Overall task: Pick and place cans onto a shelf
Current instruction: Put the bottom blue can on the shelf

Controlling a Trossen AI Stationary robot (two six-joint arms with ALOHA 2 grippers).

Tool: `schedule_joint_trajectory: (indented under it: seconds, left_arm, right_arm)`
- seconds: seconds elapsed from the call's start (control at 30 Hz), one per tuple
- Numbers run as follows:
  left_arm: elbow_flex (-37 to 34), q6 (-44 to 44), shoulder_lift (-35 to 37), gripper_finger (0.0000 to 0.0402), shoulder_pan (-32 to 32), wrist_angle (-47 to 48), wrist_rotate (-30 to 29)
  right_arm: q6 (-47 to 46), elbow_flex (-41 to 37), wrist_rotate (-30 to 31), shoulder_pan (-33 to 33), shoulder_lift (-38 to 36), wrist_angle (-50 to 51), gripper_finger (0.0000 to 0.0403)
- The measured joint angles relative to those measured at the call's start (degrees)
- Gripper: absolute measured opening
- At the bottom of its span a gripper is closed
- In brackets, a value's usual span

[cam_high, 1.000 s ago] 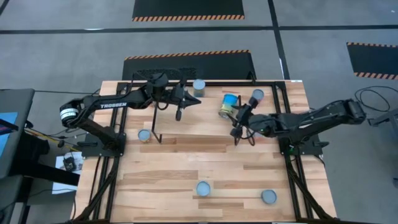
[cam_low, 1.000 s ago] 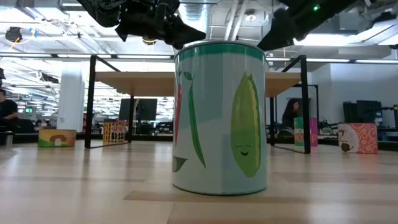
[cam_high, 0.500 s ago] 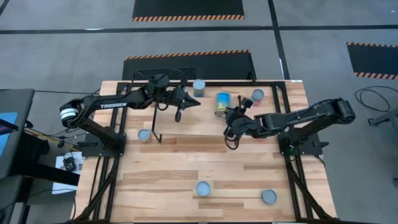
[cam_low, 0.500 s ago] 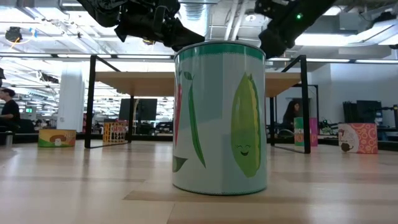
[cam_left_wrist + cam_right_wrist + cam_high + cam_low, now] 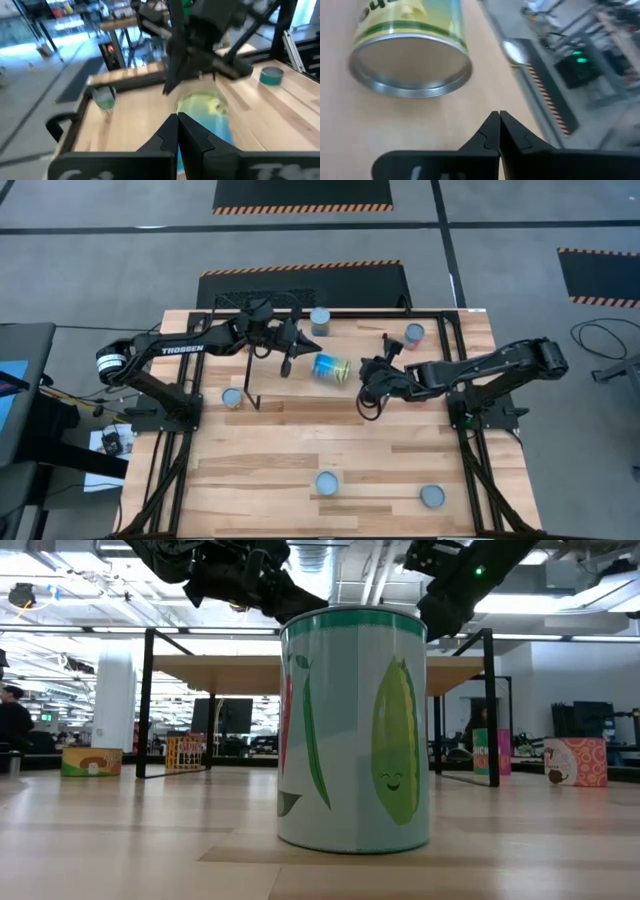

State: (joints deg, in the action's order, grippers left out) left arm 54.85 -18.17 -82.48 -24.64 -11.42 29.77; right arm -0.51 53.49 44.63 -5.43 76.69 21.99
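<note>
A can with a blue and yellow label (image 5: 330, 368) lies on its side on the wooden shelf (image 5: 440, 390), between my two grippers. My left gripper (image 5: 285, 364) is shut, a short way to the can's left; the can (image 5: 206, 114) shows blurred just past its fingertips (image 5: 177, 120). My right gripper (image 5: 364, 388) is shut, to the can's right; the can's round silvery end (image 5: 410, 67) faces it, clear of its fingertips (image 5: 497, 120). Two more cans stand upright on the shelf's far part (image 5: 320, 320) (image 5: 413, 333).
Several cans stand on the tabletop, among them one at the left (image 5: 232, 397) and two near the front edge (image 5: 326, 482) (image 5: 432, 496). One of these, with a corn label (image 5: 355, 730), fills the low view. The shelf's black legs (image 5: 248, 395) stand near the left can.
The blue and yellow can has tipped from a tilt onto its side, turned about, and rolled along the shelf toward the table's left and a little nearer. My right gripper has followed it toward the left. My left gripper has kept still.
</note>
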Motion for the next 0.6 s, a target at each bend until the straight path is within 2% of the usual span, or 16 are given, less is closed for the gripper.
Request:
schedule_joint_trajectory:
  seconds: [0.17,0.27,0.4,0.6]
  left_arm:
    - [0.0,-0.6,0.5,0.0000,0.6,11.4,-0.9]
    - [0.0,-1.0,1.8,0.0000,2.2,17.9,-6.3]
    - [0.0,-1.7,3.4,0.0000,4.9,21.3,-13.6]
    - [0.0,-1.0,3.6,0.0000,6.6,20.8,-15.2]
  right_arm:
    - [-3.0,-0.3,-14.3,-0.9,-3.3,-3.7,0.0006]
    - [-3.1,-0.8,-18.8,-1.9,-3.3,-6.8,0.0007]
    - [-4.0,-1.1,-20.4,-1.8,-1.0,-9.5,0.0020]
    - [-3.5,-1.1,-20.6,-1.0,2.3,-13.0,0.0017]
